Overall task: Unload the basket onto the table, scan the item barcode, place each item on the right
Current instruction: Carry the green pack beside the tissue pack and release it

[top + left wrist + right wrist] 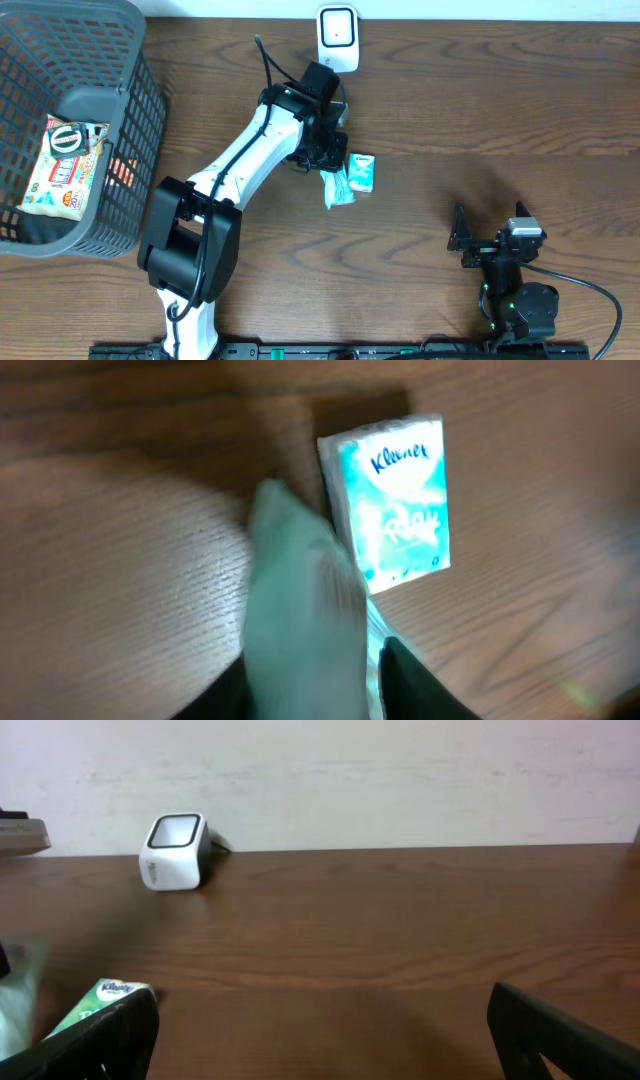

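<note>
Roughly, left gripper [333, 165] over pale pack [300, 600], hold unclear; tissue pack [395, 500] at its 1 o'clock. Right gripper [320, 1020] spread wide, bare table [380, 920] ahead.

You can read "Kleenex" in dark blue script on the teal tissue pack [395, 500]. Print on the snack packet [65, 165] is too small to read.

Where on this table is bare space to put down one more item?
Bare wood: right of the white box-shaped scanner, along the far edge; also between the teal Kleenex tissue pack and the open right gripper. Crowded: around the left gripper, beside that pack.
</note>
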